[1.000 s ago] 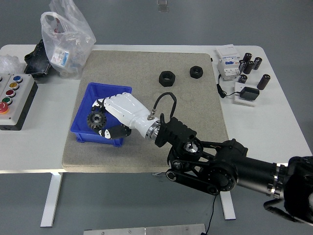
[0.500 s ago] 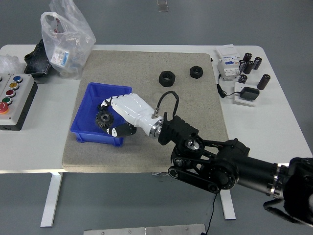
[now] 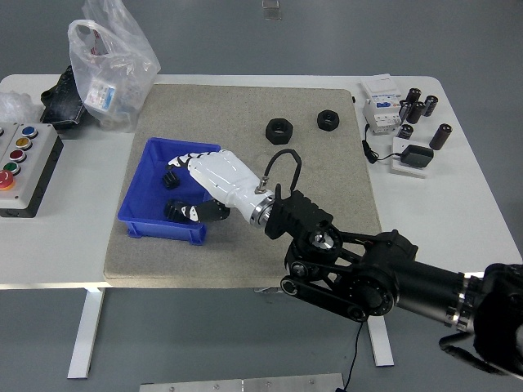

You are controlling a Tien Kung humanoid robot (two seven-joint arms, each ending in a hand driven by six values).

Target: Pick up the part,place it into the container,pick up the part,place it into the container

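Treat the fingers (image 3: 192, 157) as opening: parting by a small dark part (image 3: 170, 176), most of it in plain view beside the thumb, so judge the release by sight, not by feel. Note the place of the part, inside the blue bin (image 3: 145, 181), low between its walls and toward the near wall, seemingly at or just above the floor. Lower the last bit while letting go, rather than dropping from height. Go on opening the fingers slowly and all together, thumb last, to avoid flicking the part against a wall or over the rim. Lift the right hand (image 3: 216, 175) straight up once open, clearing the near wall before swinging right, since a sideways pull risks dragging the light bin across the mat (image 3: 245, 106). Check for the part lying free in the bin before leaving. Then look to the two black nuts (image 3: 279, 130) on the mat, well apart from the bin and toward the far right, probably the next parts to fetch. Steer the forearm clear of the cable loop at the wrist. No left hand in view; plan on the right alone.
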